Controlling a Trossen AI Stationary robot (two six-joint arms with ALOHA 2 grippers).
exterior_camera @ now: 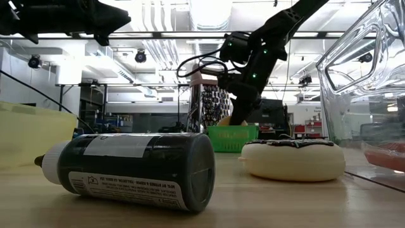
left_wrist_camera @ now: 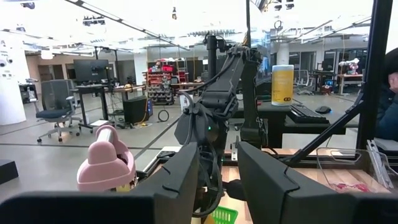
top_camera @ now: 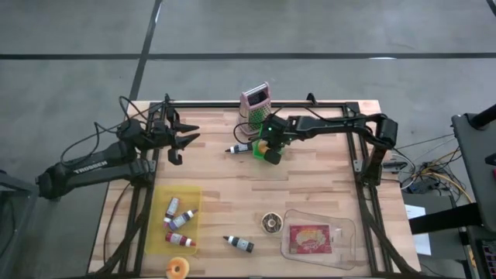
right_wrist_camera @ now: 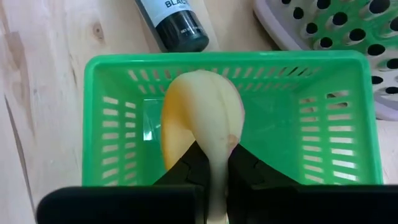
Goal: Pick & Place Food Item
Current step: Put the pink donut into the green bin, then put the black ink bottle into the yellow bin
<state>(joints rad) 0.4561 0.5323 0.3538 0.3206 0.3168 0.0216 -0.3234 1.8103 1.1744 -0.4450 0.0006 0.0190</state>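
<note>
A pale yellow food item [right_wrist_camera: 202, 115] with an orange-tinted side sits between the fingers of my right gripper [right_wrist_camera: 214, 177], which is shut on it over the green basket [right_wrist_camera: 124, 124]. In the high view the right gripper [top_camera: 271, 153] is at the table's far middle, above the basket [top_camera: 258, 149]. In the low view the basket [exterior_camera: 233, 137] stands on the table under the gripper [exterior_camera: 239, 113]. My left gripper [top_camera: 183, 144] waits open, raised over the table's far left with nothing between its fingers. My right gripper pinches the food item's narrow end [right_wrist_camera: 216, 163] between its two fingers [right_wrist_camera: 185, 171]. The fingers come from above, slanting down. The item's rounded end points down into the basket; I cannot tell whether it touches the basket's floor.
A black bottle [top_camera: 239, 148] lies just left of the basket and a pink-handled grater [top_camera: 254, 103] stands behind it. Near the front are a yellow tray [top_camera: 160, 232] with small bottles, an orange ring [top_camera: 178, 268], another bottle [top_camera: 239, 244], a donut [top_camera: 271, 222] and a clear container [top_camera: 341, 229].
</note>
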